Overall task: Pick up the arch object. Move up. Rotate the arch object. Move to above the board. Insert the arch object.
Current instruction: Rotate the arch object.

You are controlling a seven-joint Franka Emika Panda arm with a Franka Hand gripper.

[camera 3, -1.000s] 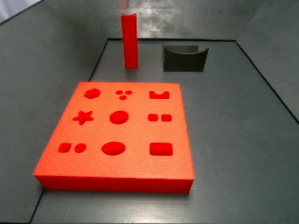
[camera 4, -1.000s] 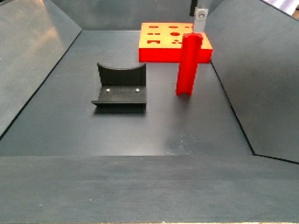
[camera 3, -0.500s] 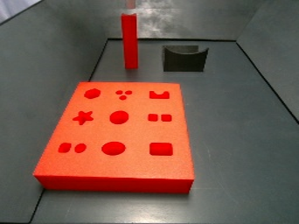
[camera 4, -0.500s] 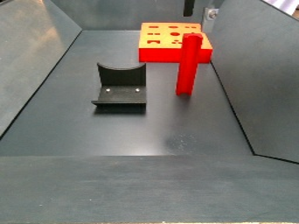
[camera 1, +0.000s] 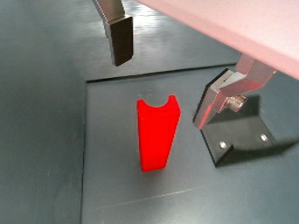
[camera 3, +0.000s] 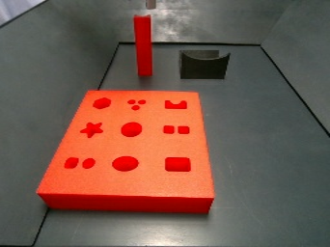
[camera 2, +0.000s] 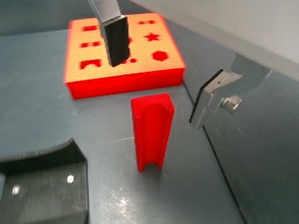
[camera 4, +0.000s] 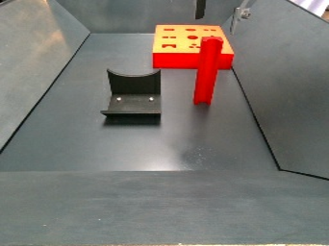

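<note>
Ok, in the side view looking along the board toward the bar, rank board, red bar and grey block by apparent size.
1. Board, though nearest the camera.
2. Red bar.
3. Grey block.
The open gripper hangs above the bar.

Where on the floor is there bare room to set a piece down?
Widest bare floor lies in front of the fixture and the arch object. A narrower strip runs between them. The far end is crowded by the board. The gripper hangs open above the arch object.
</note>
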